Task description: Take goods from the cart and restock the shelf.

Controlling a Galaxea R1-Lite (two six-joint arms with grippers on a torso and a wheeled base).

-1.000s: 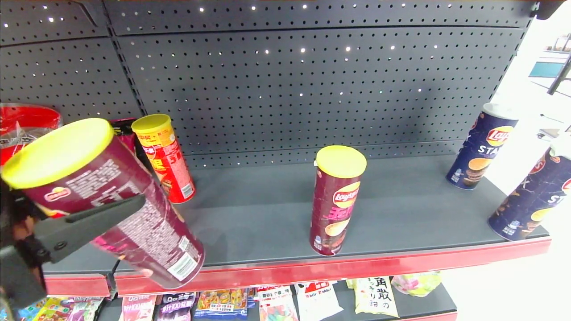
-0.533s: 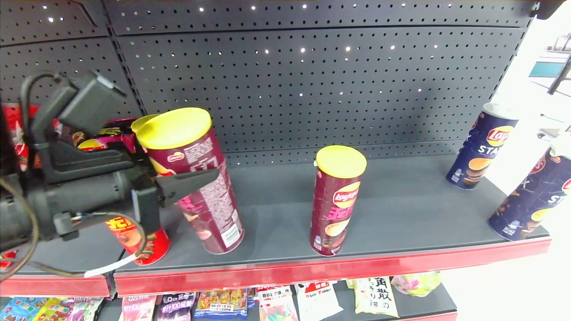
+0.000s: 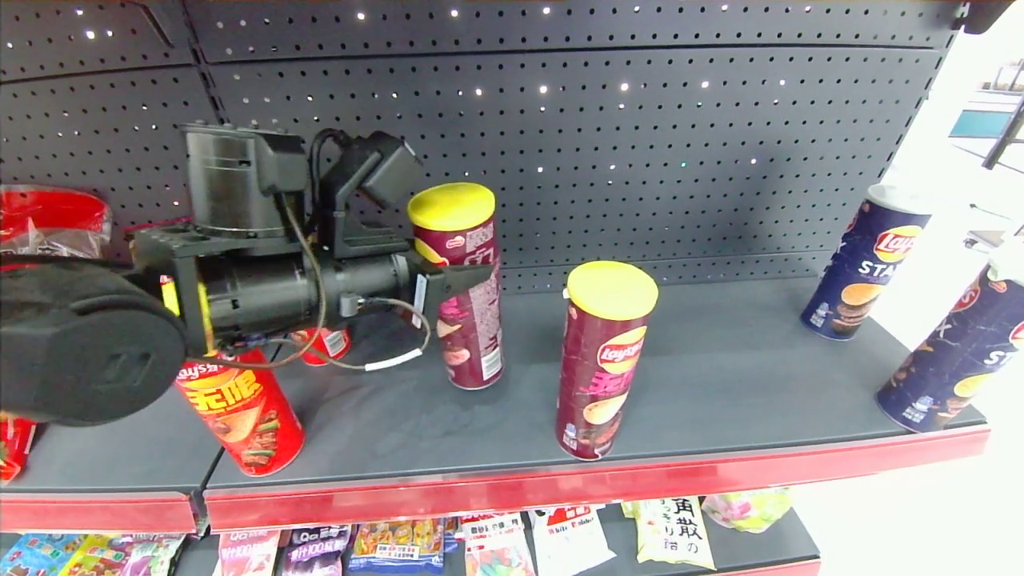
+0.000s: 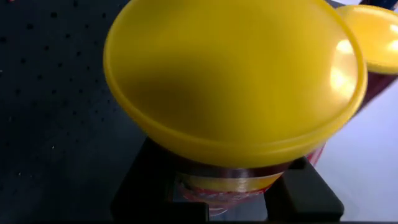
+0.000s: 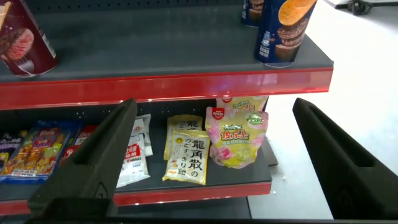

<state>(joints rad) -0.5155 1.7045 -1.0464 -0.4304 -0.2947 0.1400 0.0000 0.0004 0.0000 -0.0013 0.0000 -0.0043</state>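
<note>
Left jaws clamp a can (image 3: 472, 344) at the shelf (image 3: 720, 376), 10 o'clock from its twin (image 3: 604, 368), not yet released; right jaws wide open, empty.

Can (image 3: 472, 344) in the left claw (image 3: 474, 278) sits toward the back of the shelf (image 3: 720, 376); second can (image 3: 604, 360) stands right of the claw, nearer the front.

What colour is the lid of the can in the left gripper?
Yellow lid on the can, clearest in the left wrist view.
</note>
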